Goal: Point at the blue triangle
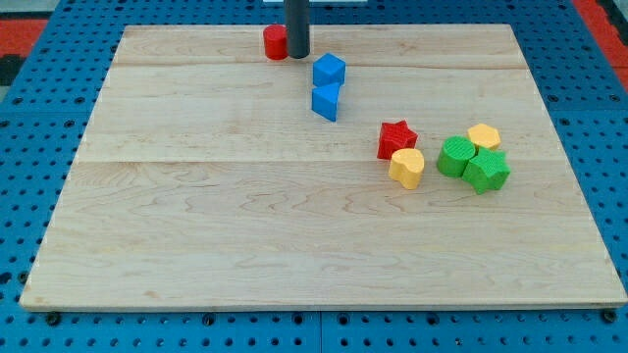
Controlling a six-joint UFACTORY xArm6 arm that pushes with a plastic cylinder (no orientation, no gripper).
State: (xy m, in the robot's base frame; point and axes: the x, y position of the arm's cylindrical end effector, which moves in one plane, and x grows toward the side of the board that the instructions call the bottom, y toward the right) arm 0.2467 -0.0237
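Observation:
The blue triangle (326,101) lies near the board's top centre, just below a blue cube-like block (329,70); the two look to be touching. My tip (297,55) is at the view's top, up and to the left of both blue blocks, a short gap from the upper one. A red round block (275,41) sits right against the tip's left side, partly hidden by the rod.
A red star (396,138) and a yellow heart-like block (407,167) sit right of centre. Further right are two green blocks (454,156) (487,170) and a yellow block (484,136), clustered. The wooden board (245,226) lies on a blue pegboard.

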